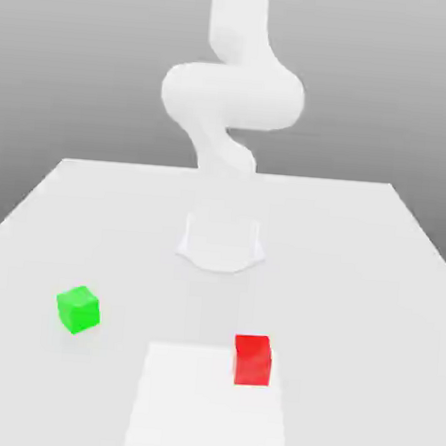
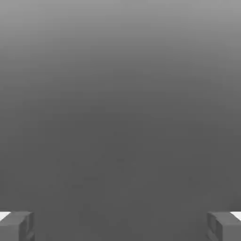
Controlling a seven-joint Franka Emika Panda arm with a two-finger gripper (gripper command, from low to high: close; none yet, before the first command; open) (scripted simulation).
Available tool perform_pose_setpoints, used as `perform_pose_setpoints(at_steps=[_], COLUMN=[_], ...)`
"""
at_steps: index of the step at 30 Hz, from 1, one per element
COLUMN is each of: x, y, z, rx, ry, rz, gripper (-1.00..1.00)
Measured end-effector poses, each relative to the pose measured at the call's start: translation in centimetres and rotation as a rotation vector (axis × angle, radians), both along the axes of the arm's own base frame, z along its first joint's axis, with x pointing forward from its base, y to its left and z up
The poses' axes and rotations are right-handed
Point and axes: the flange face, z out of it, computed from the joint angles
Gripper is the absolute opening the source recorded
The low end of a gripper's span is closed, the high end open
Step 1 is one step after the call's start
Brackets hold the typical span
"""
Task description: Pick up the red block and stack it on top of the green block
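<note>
The red block (image 1: 252,359) sits on the white table near the front, toward the exterior view's right. The green block (image 1: 77,309) rests on the table well apart from it, toward the exterior view's left. Both cubes stand flat and nothing touches them. In the hand view my gripper (image 2: 120,226) is open, its two grey fingertips (image 2: 16,226) set far apart with nothing between them, against a plain grey background. The white arm (image 1: 232,95) rises from its base behind the blocks and bends upward out of the picture.
The arm's round base (image 1: 221,243) stands mid-table behind both cubes. A brighter white rectangular patch (image 1: 203,409) lies at the table's front edge, its far right corner under the red block. The table (image 1: 355,275) spreads wide to either side.
</note>
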Motion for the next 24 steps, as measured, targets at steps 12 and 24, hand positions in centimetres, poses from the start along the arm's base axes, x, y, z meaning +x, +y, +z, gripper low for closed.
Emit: perform_pose_setpoints(at_steps=[12, 24], x=[4.2, -2.5], y=[3.8, 5.0], z=[-30.0, -50.6], rx=[-0.015, -0.028], ry=[0.453, 0.72], rz=[0.042, 0.063], gripper=[0.0, 0.0])
